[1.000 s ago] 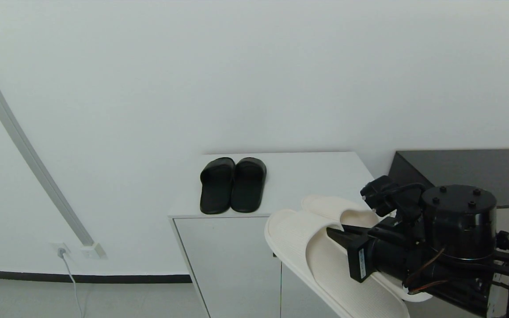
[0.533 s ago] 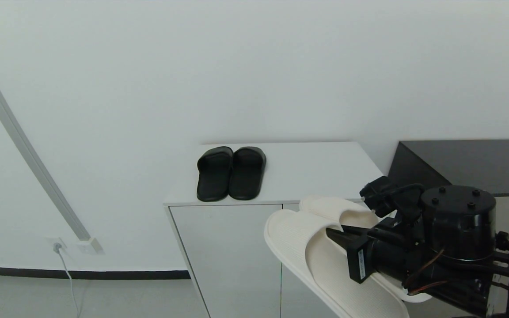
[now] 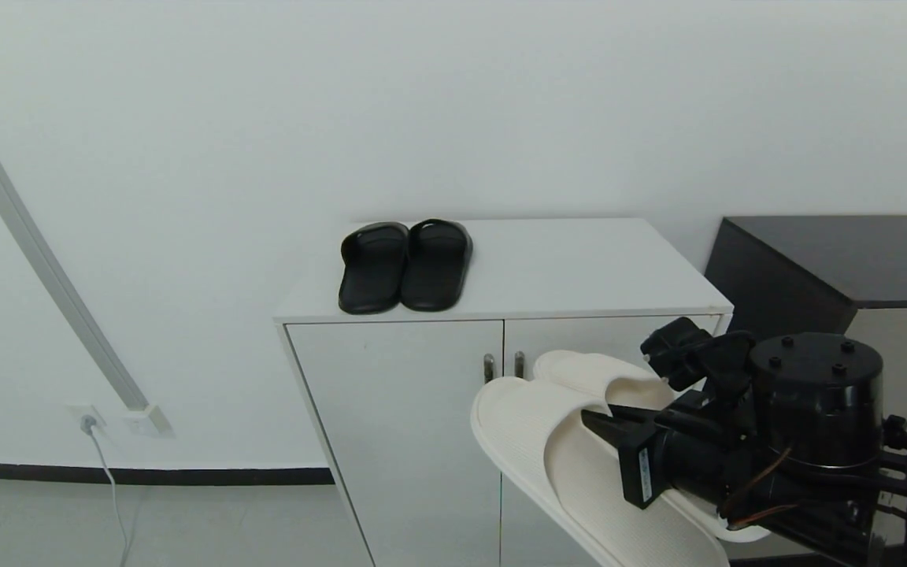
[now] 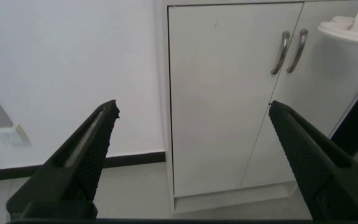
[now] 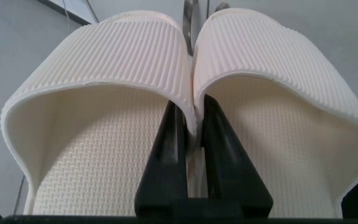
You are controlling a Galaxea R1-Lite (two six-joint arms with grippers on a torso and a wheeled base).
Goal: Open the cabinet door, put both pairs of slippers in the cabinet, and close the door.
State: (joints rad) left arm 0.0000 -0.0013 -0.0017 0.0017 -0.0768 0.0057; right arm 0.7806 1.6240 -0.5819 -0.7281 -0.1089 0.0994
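White wall is backing a white cabinet whose two doors are standing shut, paired handles at the seam. White slippers are being held up, tilted, in front of the right-hand door. The right gripper is pinching the pair's inner edges together between its fingers. Black slippers are sitting side by side on the cabinet top, toward its left end. The left gripper is hovering low before the doors — jaws spread wide, grasping nothing. A dark counter is standing just right of the cabinet.
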